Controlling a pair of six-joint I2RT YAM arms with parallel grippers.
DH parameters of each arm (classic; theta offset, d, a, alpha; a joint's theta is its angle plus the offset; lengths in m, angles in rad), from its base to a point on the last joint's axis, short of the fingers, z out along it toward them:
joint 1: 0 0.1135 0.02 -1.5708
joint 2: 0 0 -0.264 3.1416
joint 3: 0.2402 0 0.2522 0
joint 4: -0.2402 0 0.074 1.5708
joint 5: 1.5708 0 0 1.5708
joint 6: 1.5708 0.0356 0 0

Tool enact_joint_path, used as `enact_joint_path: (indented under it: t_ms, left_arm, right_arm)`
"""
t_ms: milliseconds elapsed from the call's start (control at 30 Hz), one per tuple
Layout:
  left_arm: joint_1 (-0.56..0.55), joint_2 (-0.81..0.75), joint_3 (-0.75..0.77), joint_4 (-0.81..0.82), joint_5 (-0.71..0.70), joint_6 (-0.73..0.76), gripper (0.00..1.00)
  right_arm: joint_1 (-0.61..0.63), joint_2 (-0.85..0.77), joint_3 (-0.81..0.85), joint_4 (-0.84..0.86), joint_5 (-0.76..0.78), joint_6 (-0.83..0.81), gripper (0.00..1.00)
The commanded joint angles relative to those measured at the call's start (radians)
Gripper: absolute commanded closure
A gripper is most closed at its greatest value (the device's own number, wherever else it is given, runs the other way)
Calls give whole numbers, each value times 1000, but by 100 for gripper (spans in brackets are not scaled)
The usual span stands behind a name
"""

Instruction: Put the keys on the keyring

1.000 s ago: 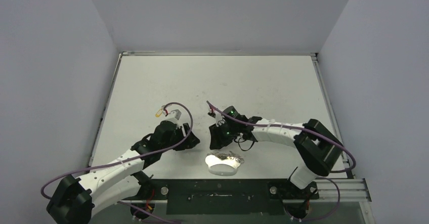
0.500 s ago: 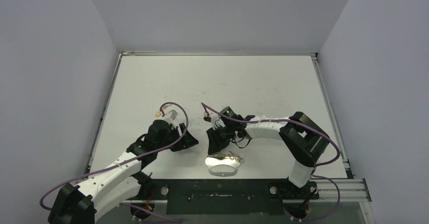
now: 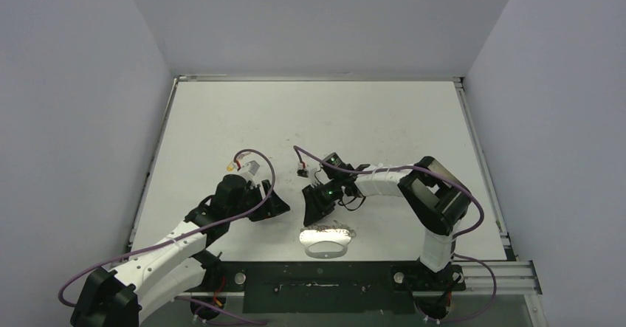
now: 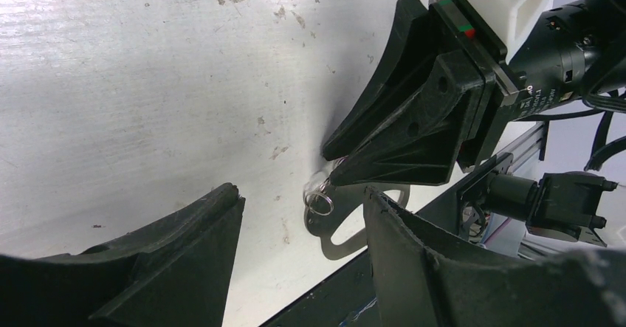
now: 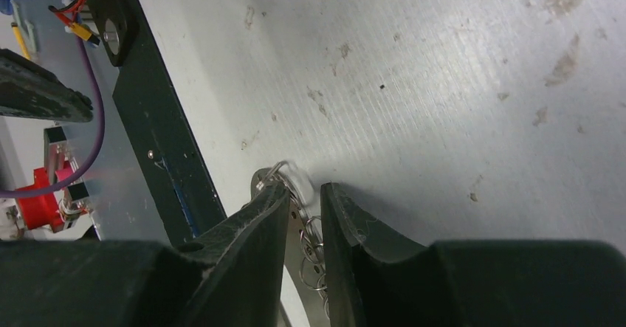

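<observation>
Right gripper (image 5: 304, 194) narrow around keyring (image 5: 311, 240) chain (grip unclear) on scuffed white table (image 5: 443, 83); left gripper (image 4: 301, 194) wide.

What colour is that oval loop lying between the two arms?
The keyring is shiny silver-grey, best seen in the top view.

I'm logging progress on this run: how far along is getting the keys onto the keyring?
Done: nothing; no key shows on the keyring. In hand: the right gripper straddles its chain, jaws narrow, grip not certain; the left gripper hangs open and empty alongside. Left: fetching each key and threading it on; I cannot pick out the keys here.
</observation>
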Motion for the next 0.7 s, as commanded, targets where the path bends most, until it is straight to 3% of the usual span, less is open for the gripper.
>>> enact_joint_path:
  t_ms: [0,400,533,667]
  left_arm:
    - [9,-5,13,30,11,17,41]
    - [13,-13,14,36,12,28,41]
    - [13,-15,9,39,15,27,41]
    - [13,-16,4,50,22,23,41]
  right_arm:
    - [3,39,41,-32,-34,-69,73]
    - [13,36,61,-99,-88,-129,76]
    - [14,18,56,-80,-107,-128,66]
    - [14,14,55,-51,-116,-109,64]
